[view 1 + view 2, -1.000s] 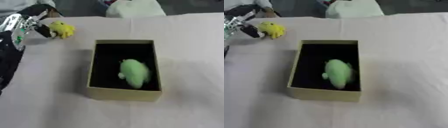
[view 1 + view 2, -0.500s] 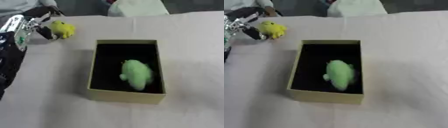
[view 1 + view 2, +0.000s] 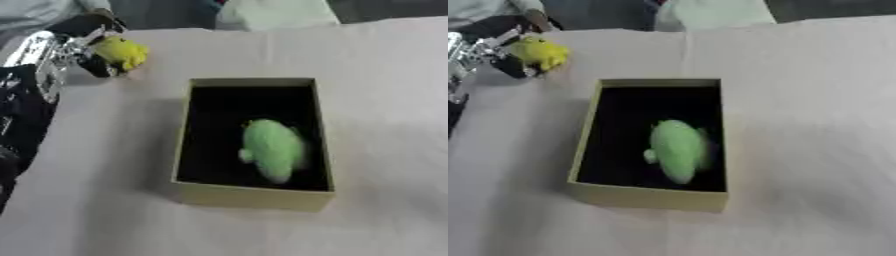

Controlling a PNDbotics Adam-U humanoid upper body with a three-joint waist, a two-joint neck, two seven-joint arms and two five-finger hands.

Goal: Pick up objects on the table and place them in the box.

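Observation:
A tan cardboard box with a black inside stands in the middle of the table. A green plush toy lies inside it, toward the near end. A yellow plush toy is at the far left, just beyond the box's far left corner. My left hand is there, with dark fingers curled above and below the yellow toy, pinching it. I cannot tell whether the toy still touches the cloth. My right hand shows in neither view.
A pale cloth covers the table, with open room right of the box and in front of it. A white bundle lies at the far edge behind the box. My left arm runs down the left edge.
My left hand has shifted slightly down and toward the box. The green toy and the box have stayed put.

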